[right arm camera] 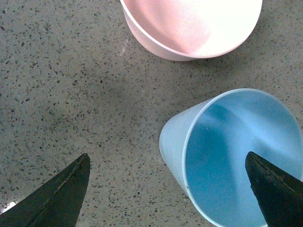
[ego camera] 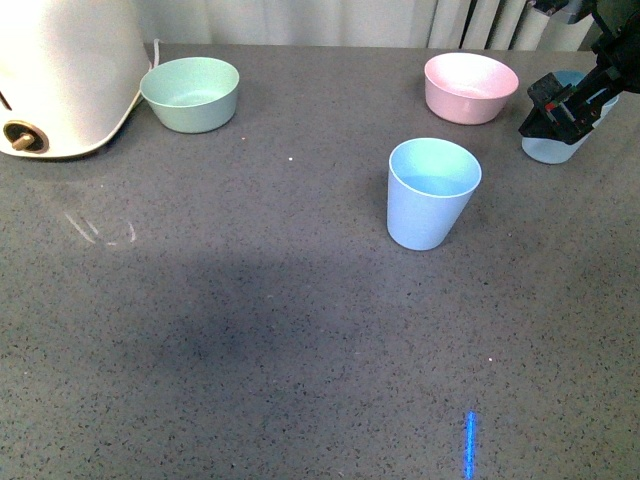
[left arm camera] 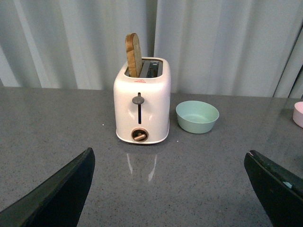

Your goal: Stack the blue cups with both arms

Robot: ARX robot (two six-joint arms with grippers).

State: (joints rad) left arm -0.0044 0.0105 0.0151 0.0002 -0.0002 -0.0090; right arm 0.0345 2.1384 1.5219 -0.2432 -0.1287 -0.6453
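While the right gripper (ego camera: 562, 108) hangs over the far blue cup (ego camera: 548, 148), its jaws are wide apart and hold nothing. In the right wrist view one finger (right arm camera: 277, 194) lies over the cup's rim and the other is out over the bare table (right arm camera: 61, 85), probably so that the wall can be pinched. This cup stands upright just beside the pink bowl (ego camera: 470, 87). The second blue cup (ego camera: 432, 195) stands upright in the middle of the table, apart from both, likely as the base for stacking. The left gripper (left arm camera: 169, 152) is also spread wide and empty. It faces the toaster (left arm camera: 142, 106) and the mint bowl (left arm camera: 197, 117), and no cup shows in its view.
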